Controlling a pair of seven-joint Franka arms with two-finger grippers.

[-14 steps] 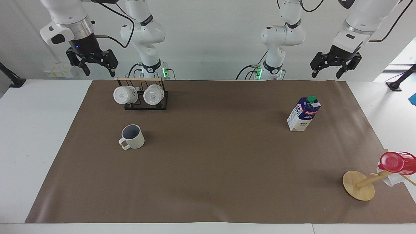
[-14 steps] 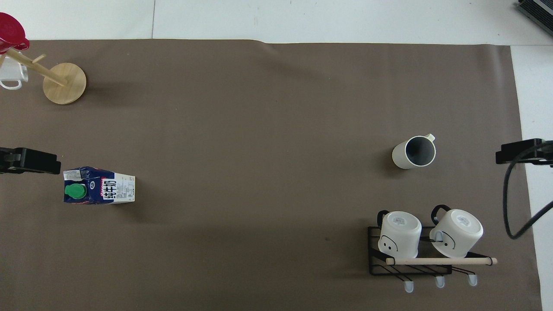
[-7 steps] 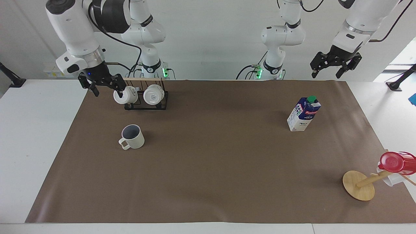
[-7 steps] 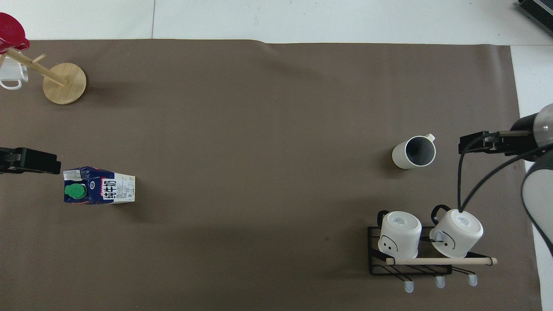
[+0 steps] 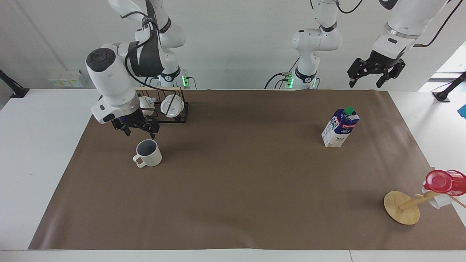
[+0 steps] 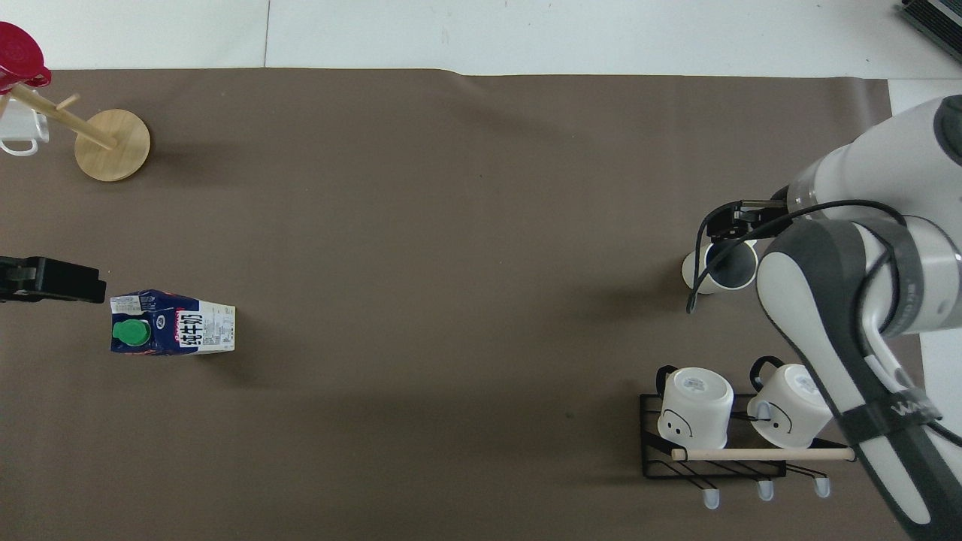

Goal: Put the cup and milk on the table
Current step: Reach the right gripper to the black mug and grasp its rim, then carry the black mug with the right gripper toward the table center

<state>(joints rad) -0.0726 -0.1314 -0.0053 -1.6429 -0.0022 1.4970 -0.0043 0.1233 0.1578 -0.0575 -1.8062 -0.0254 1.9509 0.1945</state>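
Observation:
The cream-white cup (image 5: pixel 148 153) stands upright on the brown mat (image 5: pixel 247 182) toward the right arm's end, its handle pointing diagonally away from the robots and to my right. My right gripper (image 5: pixel 139 131) hangs open just above it without touching. In the overhead view this gripper (image 6: pixel 733 225) and its cable cover part of the cup (image 6: pixel 740 270). The milk (image 5: pixel 340 128) stands upright on the mat toward the left arm's end and also shows in the overhead view (image 6: pixel 173 323). My left gripper (image 5: pixel 367 80) waits open, high in the air at that end, with only its tip in the overhead view (image 6: pixel 52 279).
A black wire rack (image 5: pixel 164 109) with two white mugs stands nearer to the robots than the cup, right next to the right arm. A wooden mug tree (image 5: pixel 402 207) carrying a red cup (image 5: pixel 444 182) stands at the mat's corner, farther from the robots than the milk.
The right arm has swung down from high beside the rack and over the mat, so its open gripper now hangs above the cup. The left arm, cup and milk have not moved.

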